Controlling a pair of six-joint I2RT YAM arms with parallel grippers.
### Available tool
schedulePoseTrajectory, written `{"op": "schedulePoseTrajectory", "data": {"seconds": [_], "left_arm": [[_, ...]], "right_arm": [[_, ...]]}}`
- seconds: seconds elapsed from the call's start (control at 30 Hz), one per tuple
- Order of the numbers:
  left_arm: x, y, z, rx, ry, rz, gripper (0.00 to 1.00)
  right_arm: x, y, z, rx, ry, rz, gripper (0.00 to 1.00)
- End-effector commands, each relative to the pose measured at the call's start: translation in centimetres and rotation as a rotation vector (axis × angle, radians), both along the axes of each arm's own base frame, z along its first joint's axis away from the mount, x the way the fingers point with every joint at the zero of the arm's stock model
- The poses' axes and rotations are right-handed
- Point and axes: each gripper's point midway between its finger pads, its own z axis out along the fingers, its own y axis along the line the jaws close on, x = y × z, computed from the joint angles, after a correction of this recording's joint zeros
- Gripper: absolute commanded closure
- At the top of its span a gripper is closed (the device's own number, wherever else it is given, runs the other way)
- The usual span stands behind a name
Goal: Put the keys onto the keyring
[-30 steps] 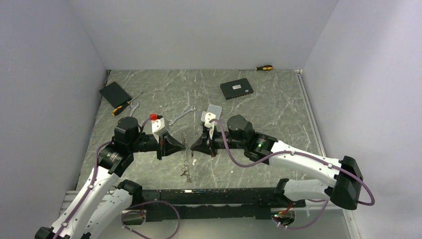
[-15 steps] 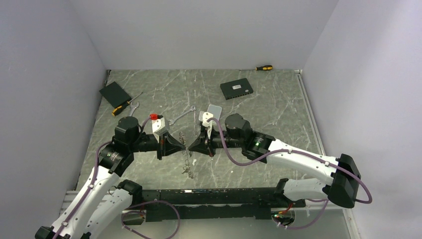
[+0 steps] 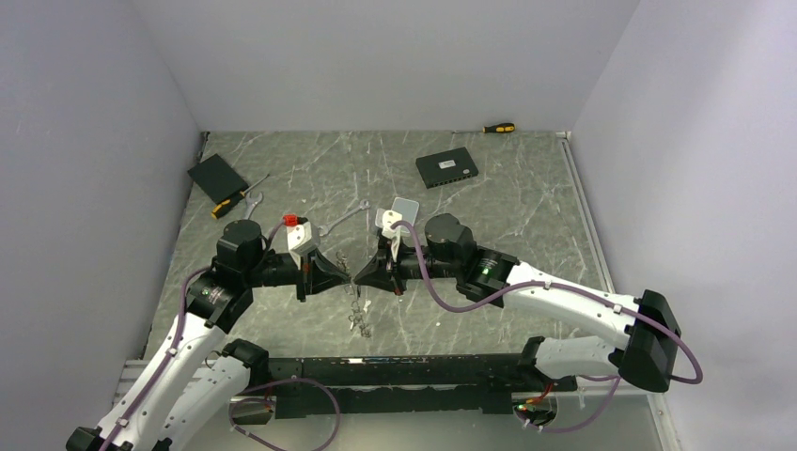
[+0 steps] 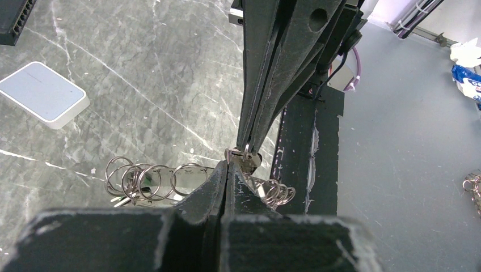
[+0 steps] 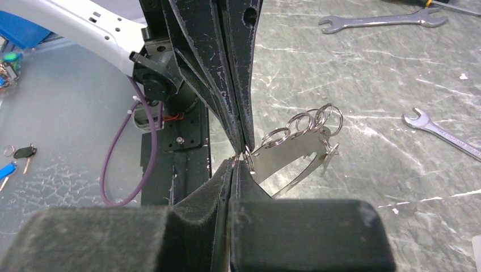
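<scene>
Apparently left gripper (image 4: pixel 228 167) and right gripper (image 5: pixel 233 164) pinch the keyring (image 5: pixel 283 152), contact hidden

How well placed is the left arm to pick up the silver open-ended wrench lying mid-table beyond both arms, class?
Probably not yet. The way to the silver open-ended wrench looks free, but the left fingers are shut on the bunch of silver metal keyrings, tip to tip with the right fingers.

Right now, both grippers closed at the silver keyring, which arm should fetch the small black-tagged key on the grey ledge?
Left, probably: the small black-tagged key lies on the grey ledge by the left arm's white link, while the right gripper, shut on the silver keyring, can hold it.
</scene>
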Motion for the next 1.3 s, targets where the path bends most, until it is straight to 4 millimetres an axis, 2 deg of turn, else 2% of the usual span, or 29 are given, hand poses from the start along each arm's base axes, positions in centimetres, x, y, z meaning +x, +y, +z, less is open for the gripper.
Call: {"op": "schedulePoseTrajectory", "data": {"seconds": [0.0,0.5,1.27], "left_arm": [[0.1,-0.3,2.4,-0.031,-0.085,-0.020,1.00],[0.0,-0.2,2.4,-0.032,-0.088,-0.020,1.00],[0.0,-0.2,2.5,-0.031,-0.095,-0.015,1.00]], "right_arm": [[0.4,0.9,3.8,0.104,-0.045,0.005,1.00],[1.2,1.0,3.8,0.098,-0.048,-0.039,1.00],[1.7,0.1,2.1,0.046,-0.038,-0.088,1.00]]}}
